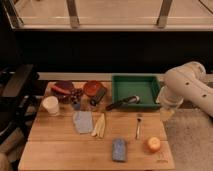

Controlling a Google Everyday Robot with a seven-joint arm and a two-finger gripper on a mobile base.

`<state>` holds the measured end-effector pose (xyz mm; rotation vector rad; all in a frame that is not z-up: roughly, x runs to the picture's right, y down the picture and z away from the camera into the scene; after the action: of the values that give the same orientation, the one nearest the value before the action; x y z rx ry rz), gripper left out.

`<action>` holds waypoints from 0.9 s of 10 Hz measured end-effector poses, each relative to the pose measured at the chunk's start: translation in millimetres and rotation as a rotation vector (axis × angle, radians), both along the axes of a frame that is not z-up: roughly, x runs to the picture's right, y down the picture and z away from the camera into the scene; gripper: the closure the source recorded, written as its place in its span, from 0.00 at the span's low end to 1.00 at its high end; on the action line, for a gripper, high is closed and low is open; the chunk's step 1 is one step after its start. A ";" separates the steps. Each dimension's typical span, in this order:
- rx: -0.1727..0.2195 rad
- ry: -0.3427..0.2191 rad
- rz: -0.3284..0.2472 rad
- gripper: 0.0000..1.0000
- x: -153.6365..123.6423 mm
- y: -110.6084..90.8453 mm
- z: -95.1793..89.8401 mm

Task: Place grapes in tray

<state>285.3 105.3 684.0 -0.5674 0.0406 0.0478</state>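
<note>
Your end effector (168,113) hangs by the right end of the counter (60,145), just past the tray (142,86), partly open and empty (likely parked out of the way). The grapes (76,93) sit far left, between a plate (61,89) and a bowl (91,87), so you must reach across.

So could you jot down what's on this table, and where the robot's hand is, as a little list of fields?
grapes: on the wooden table, between purple plate and red-orange bowl
tray: green, back right, black-handled tool across its front rim
gripper: open, empty, past the table's right edge beside the tray
also there: white cup, fork, orange, blue sponge
status: grapes not yet in tray
</note>
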 end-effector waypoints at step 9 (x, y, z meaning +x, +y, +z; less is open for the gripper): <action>0.099 -0.379 0.230 0.35 -131.9 -31.9 28.9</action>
<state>153.4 73.4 713.0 -0.4728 -0.3944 0.1648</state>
